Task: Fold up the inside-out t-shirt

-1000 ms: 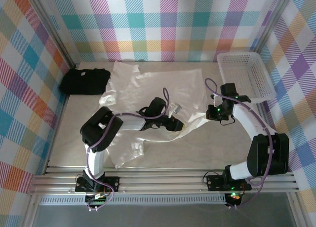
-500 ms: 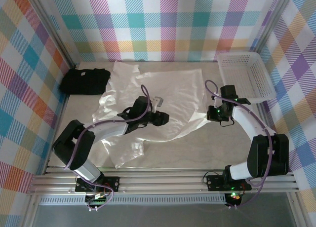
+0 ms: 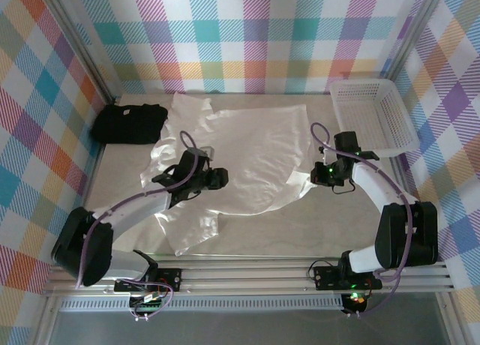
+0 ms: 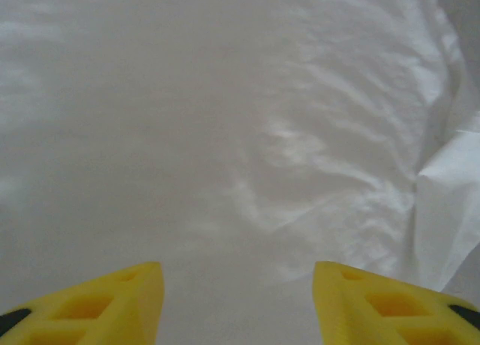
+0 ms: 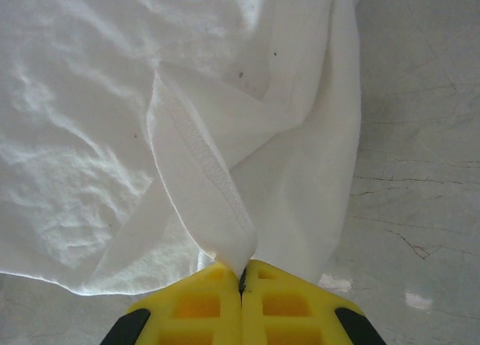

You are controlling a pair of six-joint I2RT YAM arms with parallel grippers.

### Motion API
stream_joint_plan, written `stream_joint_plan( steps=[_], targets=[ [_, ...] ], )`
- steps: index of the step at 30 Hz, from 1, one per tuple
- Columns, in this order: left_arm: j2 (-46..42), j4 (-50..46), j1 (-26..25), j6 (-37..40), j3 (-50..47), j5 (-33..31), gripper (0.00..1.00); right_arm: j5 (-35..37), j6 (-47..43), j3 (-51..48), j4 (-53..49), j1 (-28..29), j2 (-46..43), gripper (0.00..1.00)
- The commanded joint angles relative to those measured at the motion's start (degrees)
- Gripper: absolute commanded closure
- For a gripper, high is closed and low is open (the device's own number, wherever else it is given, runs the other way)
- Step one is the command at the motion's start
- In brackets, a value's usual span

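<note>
The inside-out t-shirt (image 3: 251, 146) is white and lies spread and wrinkled over the middle of the table. My left gripper (image 3: 217, 178) hovers over its left part. In the left wrist view that gripper (image 4: 236, 304) is open, its yellow fingers (image 4: 112, 304) wide apart with smooth white cloth (image 4: 225, 135) below and nothing between them. My right gripper (image 3: 315, 178) is at the shirt's right edge. In the right wrist view it (image 5: 241, 274) is shut on a stitched hem fold of the t-shirt (image 5: 199, 172), which rises from the closed jaws.
A black t-shirt (image 3: 129, 122) lies bunched at the back left. A white plastic basket (image 3: 373, 112) stands at the back right, close behind the right arm. Bare marbled tabletop (image 5: 420, 172) shows to the right of the shirt and along the near edge (image 3: 300, 232).
My left arm has swung left and back across the shirt, from near its middle to its left part, and its jaws have widened. The right gripper has stayed put, shut on the hem.
</note>
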Motion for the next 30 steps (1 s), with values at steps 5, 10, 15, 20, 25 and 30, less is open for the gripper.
stream_joint_plan(
  steps=[5,10,15,20,25,30],
  targets=[
    [-12.6,-22.3,5.2,-4.1,-4.2,-5.8,0.40,-2.8,4.0,-0.1,10.1,-3.8,0.2,1.00],
    [-16.4,-27.9,8.1,-5.9,-6.4,-1.1,0.40,-3.9,6.1,1.0,15.0,-10.3,2.4,1.00],
    [-14.8,-28.7,7.8,-8.0,-8.3,3.7,0.40,-3.4,6.5,4.6,16.1,-11.4,5.5,1.00],
    [-10.2,-20.1,7.2,-7.7,-9.2,7.1,0.40,-4.2,7.0,4.9,17.7,-11.4,7.0,1.00],
    [0.6,-10.9,5.5,-7.0,-5.6,10.9,0.39,-5.4,6.8,4.3,17.9,-11.4,6.4,1.00],
    [11.4,-3.1,3.7,-6.8,-1.0,12.9,0.40,-5.3,6.8,3.6,17.8,-11.4,4.9,1.00]
  ],
)
